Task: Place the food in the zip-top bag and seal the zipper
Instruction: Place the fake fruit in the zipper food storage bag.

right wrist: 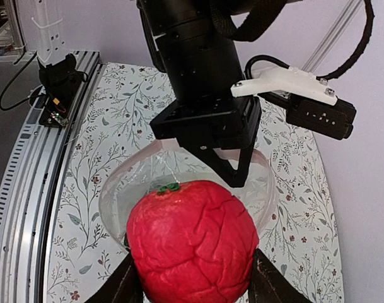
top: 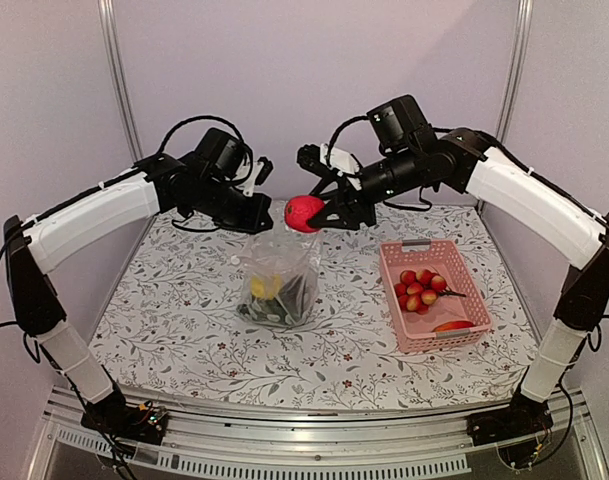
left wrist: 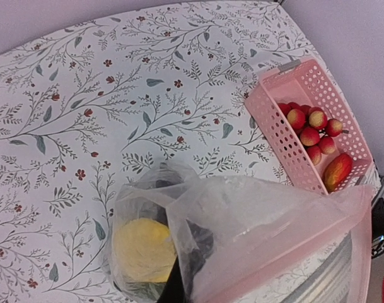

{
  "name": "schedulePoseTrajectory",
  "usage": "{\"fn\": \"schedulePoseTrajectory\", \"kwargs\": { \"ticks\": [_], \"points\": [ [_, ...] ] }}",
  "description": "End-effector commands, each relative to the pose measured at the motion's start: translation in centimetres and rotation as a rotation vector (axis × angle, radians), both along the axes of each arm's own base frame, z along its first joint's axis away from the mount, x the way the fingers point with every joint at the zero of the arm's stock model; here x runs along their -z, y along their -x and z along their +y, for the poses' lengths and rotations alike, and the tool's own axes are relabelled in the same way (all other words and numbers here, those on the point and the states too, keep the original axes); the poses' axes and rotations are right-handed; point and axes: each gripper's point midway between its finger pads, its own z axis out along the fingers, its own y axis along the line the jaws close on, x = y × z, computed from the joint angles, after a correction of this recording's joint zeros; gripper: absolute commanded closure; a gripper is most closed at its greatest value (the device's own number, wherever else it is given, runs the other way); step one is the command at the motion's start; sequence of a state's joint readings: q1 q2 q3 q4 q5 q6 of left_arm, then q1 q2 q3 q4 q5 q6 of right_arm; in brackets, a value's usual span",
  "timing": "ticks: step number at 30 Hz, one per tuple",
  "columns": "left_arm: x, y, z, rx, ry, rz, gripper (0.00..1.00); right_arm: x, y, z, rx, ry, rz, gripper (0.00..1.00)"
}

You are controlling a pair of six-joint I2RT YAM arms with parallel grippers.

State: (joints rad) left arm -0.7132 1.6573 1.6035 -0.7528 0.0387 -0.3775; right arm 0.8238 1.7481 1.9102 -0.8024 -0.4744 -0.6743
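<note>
Your left arm (top: 94,215) and right arm (top: 529,195) wear white shells over black joints, with black bases at the table's (top: 184,340) near edge. Black cables (top: 199,122) loop from each wrist. The left gripper (top: 259,220) is black and carries a white, screw-fastened bracket (right wrist: 283,82).

Top external: high, behind the arm bases, looking down and forward over the whole counter (top: 174,340) to the back wall.
Left wrist: steep downward look, close above the zip-top bag (left wrist: 261,233); pink basket (left wrist: 267,126) at right.
Right wrist: very near the red toy fruit (right wrist: 192,243), facing the left pincer (right wrist: 232,173).
All three share the bag.
</note>
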Motion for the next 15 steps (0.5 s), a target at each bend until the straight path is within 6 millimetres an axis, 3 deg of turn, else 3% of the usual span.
{"fn": "schedulePoseTrajectory", "kwargs": {
  "ticks": [1,5,9,15],
  "points": [
    [-1.7,0.2,0.4,-0.012,0.042,-0.024,1.00,-0.1,-1.1,2.0,0.021,-0.054,0.024,0.50],
    [-2.1,0.4,0.4,-0.010,0.055,-0.032,1.00,1.6,-1.6,2.6,0.041,-0.022,0.035,0.44],
    [-2.2,0.4,0.5,-0.012,0.054,-0.039,1.00,2.3,-1.8,2.8,0.058,-0.006,0.037,0.31],
    [-2.2,0.3,0.5,-0.011,0.053,-0.048,1.00,0.4,-0.7,2.6,0.043,-0.042,0.033,0.22]
  ]
}}
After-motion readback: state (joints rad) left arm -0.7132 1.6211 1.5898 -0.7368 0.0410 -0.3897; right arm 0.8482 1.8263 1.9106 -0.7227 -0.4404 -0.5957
